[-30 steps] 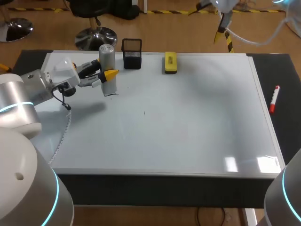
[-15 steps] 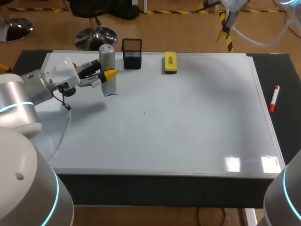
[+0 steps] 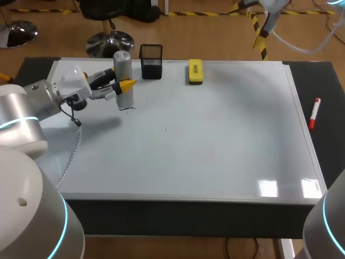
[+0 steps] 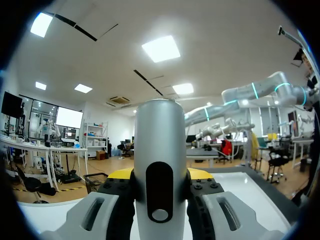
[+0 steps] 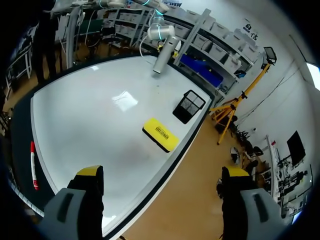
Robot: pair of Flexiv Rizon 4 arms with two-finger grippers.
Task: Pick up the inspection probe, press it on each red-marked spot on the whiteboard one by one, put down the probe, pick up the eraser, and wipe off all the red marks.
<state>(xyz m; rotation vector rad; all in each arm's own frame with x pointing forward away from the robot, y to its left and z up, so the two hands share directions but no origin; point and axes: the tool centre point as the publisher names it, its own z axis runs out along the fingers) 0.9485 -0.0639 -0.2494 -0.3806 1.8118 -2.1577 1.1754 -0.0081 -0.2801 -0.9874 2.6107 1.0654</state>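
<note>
Head view: my left gripper hasn't budged. It is clamped on the upright inspection probe at the whiteboard's ten o'clock. My right arm has drifted rightward, out past twelve. I see no red marks, so the pressing looks stalled.

Left wrist view: both fingers grip the inspection probe.

Right wrist view: my right gripper gapes wide and empty. The eraser's label is too small to read.
</note>
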